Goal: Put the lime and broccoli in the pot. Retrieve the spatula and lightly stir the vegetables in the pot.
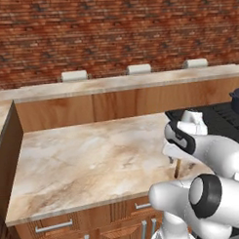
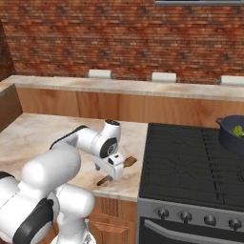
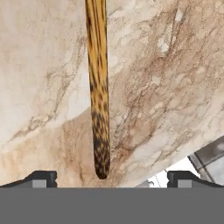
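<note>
The wooden spatula lies flat on the marble counter, near the counter's front edge beside the stove. My gripper hangs open just above it, its fingertips wide apart on either side of the handle's end and gripping nothing. From the right base view, the gripper points down over the spatula; from the left base view the gripper covers most of the spatula. The dark pot stands on the stove at far right. A green lump shows inside; broccoli or lime, I cannot tell.
The black stove adjoins the counter on the right, with knobs along its front. A raised back ledge runs under the brick wall. The counter's left end meets a wooden side panel. Open marble stretches left of the arm.
</note>
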Available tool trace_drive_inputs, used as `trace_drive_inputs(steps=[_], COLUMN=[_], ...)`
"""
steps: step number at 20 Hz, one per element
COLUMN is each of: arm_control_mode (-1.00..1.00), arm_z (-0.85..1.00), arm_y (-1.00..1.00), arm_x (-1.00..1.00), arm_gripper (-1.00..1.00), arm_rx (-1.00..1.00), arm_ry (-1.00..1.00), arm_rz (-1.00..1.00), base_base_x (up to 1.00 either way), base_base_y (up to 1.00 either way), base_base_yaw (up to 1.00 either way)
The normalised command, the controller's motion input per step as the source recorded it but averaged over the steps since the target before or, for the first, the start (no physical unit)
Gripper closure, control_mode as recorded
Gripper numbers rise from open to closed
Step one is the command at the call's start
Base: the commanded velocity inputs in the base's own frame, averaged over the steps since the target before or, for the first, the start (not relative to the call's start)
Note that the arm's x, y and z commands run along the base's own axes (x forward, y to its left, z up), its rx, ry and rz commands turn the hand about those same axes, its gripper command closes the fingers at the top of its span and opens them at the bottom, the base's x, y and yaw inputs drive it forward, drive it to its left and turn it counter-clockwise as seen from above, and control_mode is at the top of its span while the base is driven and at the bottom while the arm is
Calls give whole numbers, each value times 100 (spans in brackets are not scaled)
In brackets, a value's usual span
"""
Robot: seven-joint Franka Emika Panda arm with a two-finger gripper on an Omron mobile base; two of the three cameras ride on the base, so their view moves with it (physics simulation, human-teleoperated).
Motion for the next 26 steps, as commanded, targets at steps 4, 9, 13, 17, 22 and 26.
trace_drive_inputs(steps=[4, 9, 13, 17, 22, 26], arm_control_mode=[-100, -100, -100, -100, -100, -100], arm_z=[-50, -33, -23, -19, -35, -36], arm_y=[0, 0, 0, 0, 0, 0], arm_x=[23, 7, 0, 0, -4, -21], arm_gripper=[-100, -100, -100, -100, -100, -100], arm_rx=[-9, -5, 0, 0, 0, 0], arm_ry=[10, 10, 0, 0, 5, 4], arm_rz=[-9, -8, -3, -1, -1, 0], base_base_x=[0, 0, 0, 0, 0, 0], base_base_y=[0, 0, 0, 0, 0, 0], base_base_yaw=[0, 0, 0, 0, 0, 0])
